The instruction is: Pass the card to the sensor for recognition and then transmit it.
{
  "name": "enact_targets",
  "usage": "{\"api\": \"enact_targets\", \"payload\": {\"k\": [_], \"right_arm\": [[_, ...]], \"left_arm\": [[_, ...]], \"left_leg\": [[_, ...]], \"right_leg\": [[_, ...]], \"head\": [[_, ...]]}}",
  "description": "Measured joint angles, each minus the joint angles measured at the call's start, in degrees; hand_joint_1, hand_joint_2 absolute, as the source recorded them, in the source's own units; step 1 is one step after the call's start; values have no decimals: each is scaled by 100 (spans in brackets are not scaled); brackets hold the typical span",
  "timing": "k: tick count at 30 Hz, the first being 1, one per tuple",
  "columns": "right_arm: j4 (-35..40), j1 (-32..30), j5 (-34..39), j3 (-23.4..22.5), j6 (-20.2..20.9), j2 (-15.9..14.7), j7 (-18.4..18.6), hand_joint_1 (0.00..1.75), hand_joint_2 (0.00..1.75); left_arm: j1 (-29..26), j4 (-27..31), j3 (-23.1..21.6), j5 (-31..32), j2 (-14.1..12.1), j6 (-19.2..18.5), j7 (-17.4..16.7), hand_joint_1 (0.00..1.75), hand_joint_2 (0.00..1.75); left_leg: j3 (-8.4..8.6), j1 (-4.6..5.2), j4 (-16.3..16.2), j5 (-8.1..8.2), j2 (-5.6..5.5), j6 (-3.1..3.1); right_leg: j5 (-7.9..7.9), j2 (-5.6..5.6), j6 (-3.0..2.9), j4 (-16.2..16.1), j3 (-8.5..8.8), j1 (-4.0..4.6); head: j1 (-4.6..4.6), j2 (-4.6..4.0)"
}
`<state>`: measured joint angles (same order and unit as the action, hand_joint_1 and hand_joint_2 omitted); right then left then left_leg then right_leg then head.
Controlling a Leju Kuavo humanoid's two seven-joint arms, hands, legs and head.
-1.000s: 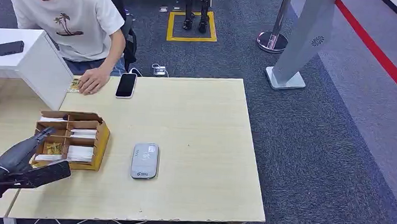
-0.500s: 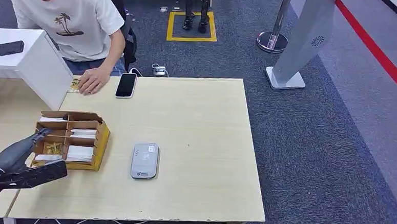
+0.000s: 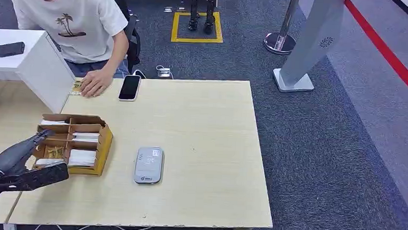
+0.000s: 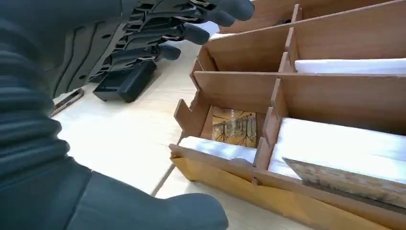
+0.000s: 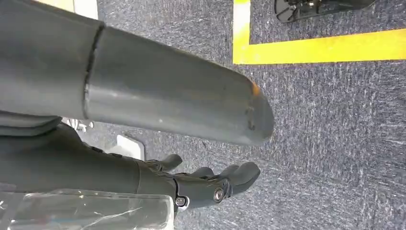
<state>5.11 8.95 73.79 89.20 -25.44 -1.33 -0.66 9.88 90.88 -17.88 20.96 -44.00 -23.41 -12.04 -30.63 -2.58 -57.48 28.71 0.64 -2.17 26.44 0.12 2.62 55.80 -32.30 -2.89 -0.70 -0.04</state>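
Observation:
A brown cardboard card box (image 3: pixel 104 144) with several compartments stands at the table's left. It holds white card stacks (image 3: pixel 82 156) and a picture card (image 4: pixel 234 127) lying flat in one compartment. My left hand (image 3: pixel 24 162) hovers just left of the box, fingers (image 4: pixel 184 33) apart from the thumb (image 4: pixel 143 211), holding nothing. The grey sensor (image 3: pixel 148 165) lies flat to the right of the box. My right hand (image 5: pixel 210 184) hangs over the carpet with loosely spread fingers and nothing in it.
A person (image 3: pixel 70 18) sits at the table's far left corner, one hand (image 3: pixel 95 82) resting on a card beside a black phone (image 3: pixel 130 87). A white box (image 3: pixel 46 70) stands behind the card box. The wooden table (image 3: pixel 206 141) ends at carpet on the right.
My left hand has drifted slightly to the left, away from the box's side. The box, the sensor and the person stay put.

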Motion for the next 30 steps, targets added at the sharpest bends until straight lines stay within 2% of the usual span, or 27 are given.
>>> {"api": "enact_targets", "payload": {"k": [13, 30], "right_arm": [[9, 34, -109, 0, 35, 0, 41, 0, 0], [46, 99, -197, 0, 35, 0, 92, 0, 0]], "left_arm": [[312, 2, -210, -9, 2, -92, -42, 0, 175], [455, 0, -407, -76, 70, -88, -42, 0, 175]], "left_leg": [[0, 0, 0, 0, 0, 0], [1, 0, -1, 0, 1, 0]], "right_leg": [[0, 1, 0, 0, 0, 0], [0, 1, 0, 0, 0, 0]], "head": [[0, 0], [-2, 0]]}}
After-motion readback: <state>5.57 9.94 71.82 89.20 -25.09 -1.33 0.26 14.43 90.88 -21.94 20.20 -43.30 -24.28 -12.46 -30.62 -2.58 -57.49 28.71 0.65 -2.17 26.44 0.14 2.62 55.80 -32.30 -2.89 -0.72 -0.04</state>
